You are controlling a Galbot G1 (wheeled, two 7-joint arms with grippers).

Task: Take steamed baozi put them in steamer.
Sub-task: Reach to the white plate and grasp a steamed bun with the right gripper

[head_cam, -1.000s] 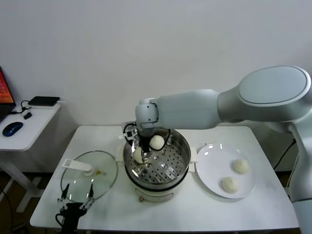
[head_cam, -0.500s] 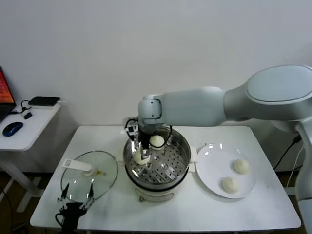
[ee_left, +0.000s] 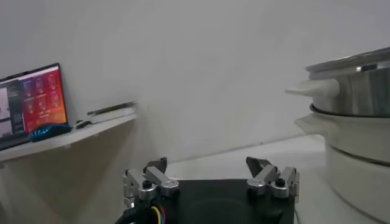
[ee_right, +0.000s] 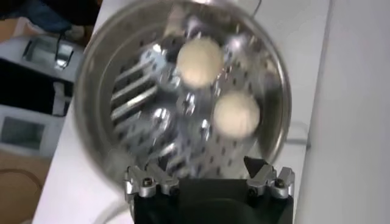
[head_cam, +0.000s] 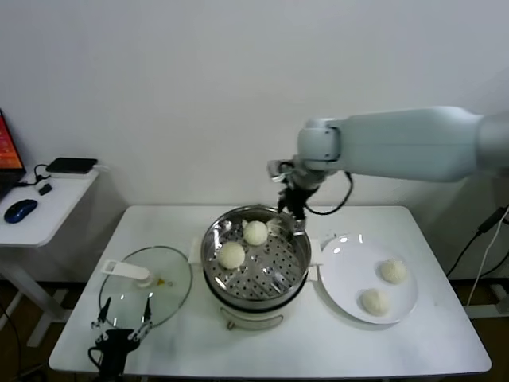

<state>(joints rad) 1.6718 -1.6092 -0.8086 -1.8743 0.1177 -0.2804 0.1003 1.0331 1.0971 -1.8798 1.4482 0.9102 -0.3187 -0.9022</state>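
The steel steamer [head_cam: 296,263] stands mid-table on its white base. Two off-white baozi lie in it, one at the back [head_cam: 255,232] and one at the left [head_cam: 231,255]. Two more baozi [head_cam: 393,270] [head_cam: 374,301] lie on the white plate [head_cam: 342,274] to the right. My right gripper [head_cam: 291,203] hangs open and empty above the steamer's far right rim. In the right wrist view the gripper [ee_right: 207,167] looks down on the steamer [ee_right: 103,122] and its two baozi [ee_right: 200,61] [ee_right: 236,114]. My left gripper [head_cam: 123,326] is parked open at the table's front left.
A round glass lid [head_cam: 147,286] with a white handle lies left of the steamer. A side table [head_cam: 48,199] with a mouse and a laptop stands at the far left. The left wrist view shows its gripper [ee_left: 209,167] beside the steamer's wall [ee_left: 359,91].
My right gripper let go of a baozi at the steamer's left side, rose out of the basket and swung back to the right, above the far rim. The left arm has not moved.
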